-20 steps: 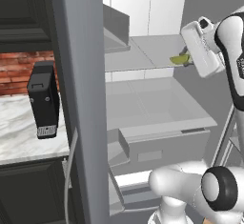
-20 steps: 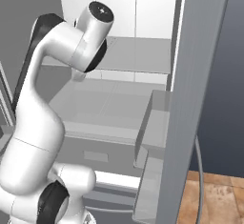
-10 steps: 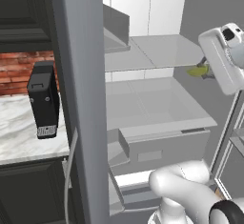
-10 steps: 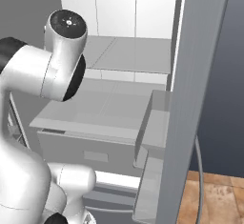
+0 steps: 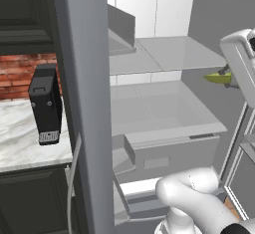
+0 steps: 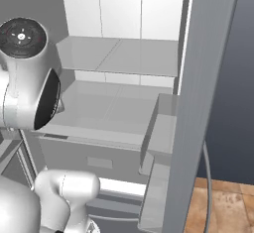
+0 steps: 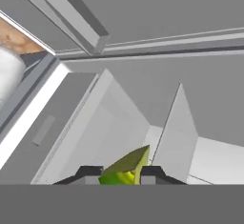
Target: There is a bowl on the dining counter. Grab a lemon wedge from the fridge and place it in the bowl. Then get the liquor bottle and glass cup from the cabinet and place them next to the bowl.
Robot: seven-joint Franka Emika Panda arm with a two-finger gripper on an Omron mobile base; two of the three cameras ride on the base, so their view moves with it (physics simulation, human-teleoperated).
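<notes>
The grey fridge (image 5: 164, 54) stands open, its white-grey shelves and a drawer (image 6: 99, 147) showing. My gripper (image 5: 225, 77) hangs at the right, in front of the middle shelf, shut on the lemon wedge (image 5: 217, 78), a small yellow-green piece. In the hand view the lemon wedge (image 7: 125, 167) sits pinched between the two dark fingertips (image 7: 90, 171) of the gripper (image 7: 122, 173), above the fridge's shelves and door bins. The bowl, dining counter, liquor bottle, glass cup and cabinet are out of view.
The open fridge door (image 5: 82, 108) stands edge-on at the left, the other door (image 6: 208, 88) with its bins at the right. A black box (image 5: 46, 103) stands on a marble worktop (image 5: 20, 138) before a brick wall. Wooden floor (image 6: 223, 202) lies lower right.
The hand has drawn back out of the fridge, to the right and slightly down in the left base view, with the lemon wedge still in its grip. The arm's joint came nearer the right camera.
</notes>
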